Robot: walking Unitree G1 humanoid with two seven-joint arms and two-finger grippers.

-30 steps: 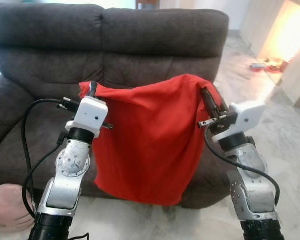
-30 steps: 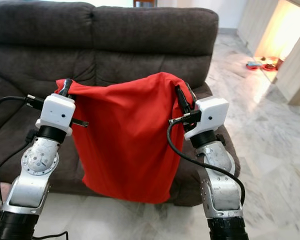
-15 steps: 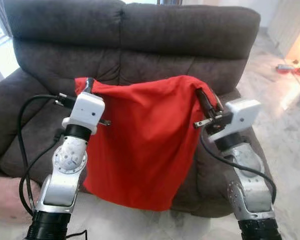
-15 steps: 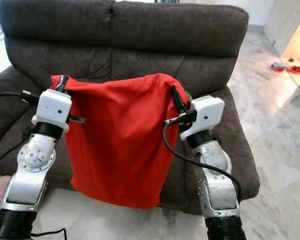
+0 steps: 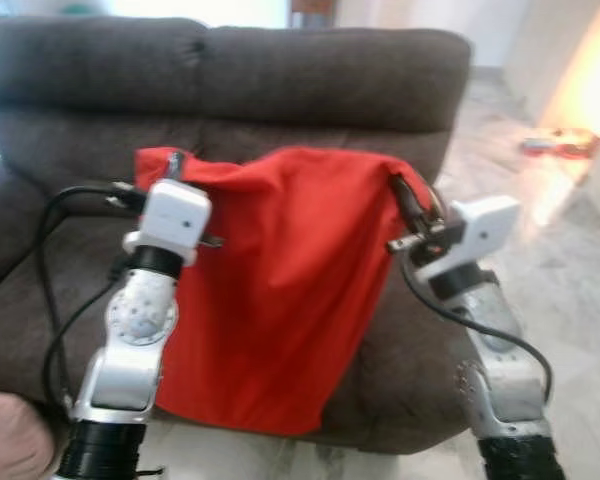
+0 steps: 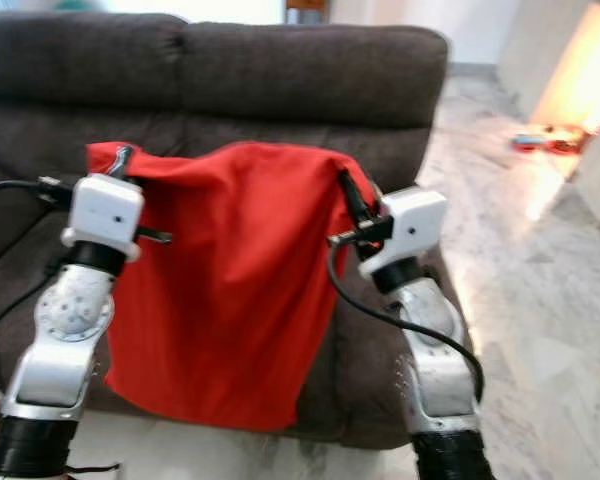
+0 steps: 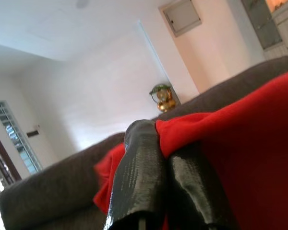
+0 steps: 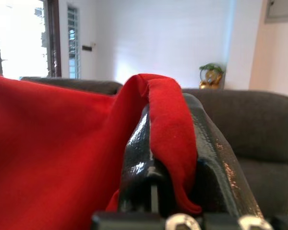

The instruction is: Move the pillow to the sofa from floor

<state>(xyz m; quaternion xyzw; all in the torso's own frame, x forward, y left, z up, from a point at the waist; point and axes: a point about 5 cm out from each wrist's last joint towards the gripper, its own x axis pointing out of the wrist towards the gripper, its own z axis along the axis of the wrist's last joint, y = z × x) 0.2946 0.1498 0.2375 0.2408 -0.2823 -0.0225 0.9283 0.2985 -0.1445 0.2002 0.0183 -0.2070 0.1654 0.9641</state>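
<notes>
A pale marble-patterned tile floor [image 6: 550,300] runs off to the robot's right, where small red items [image 6: 545,140] lie blurred in warm light. Ahead stands a dark brown fabric two-seat sofa [image 5: 310,80], about as close to the camera as half a second ago; the views have shifted and blurred.

The limp red fabric pillow [image 5: 280,290] hangs in the air in front of the sofa's seat and front edge, stretched between the two arms, as it was earlier. The left gripper [image 5: 176,162] is clamped on its upper left corner and the right gripper [image 5: 412,198] on its upper right corner.

The left wrist view shows black fingers [image 7: 139,182] pressed together with red cloth pinched between them, plus a white wall and a gold ornament [image 7: 163,97] behind the sofa back. The right wrist view shows a fold of the cloth squeezed between its fingers [image 8: 137,163], with a bright window [image 8: 19,38] beyond.

A person's foot [image 5: 15,440] sits at the lower left corner.
</notes>
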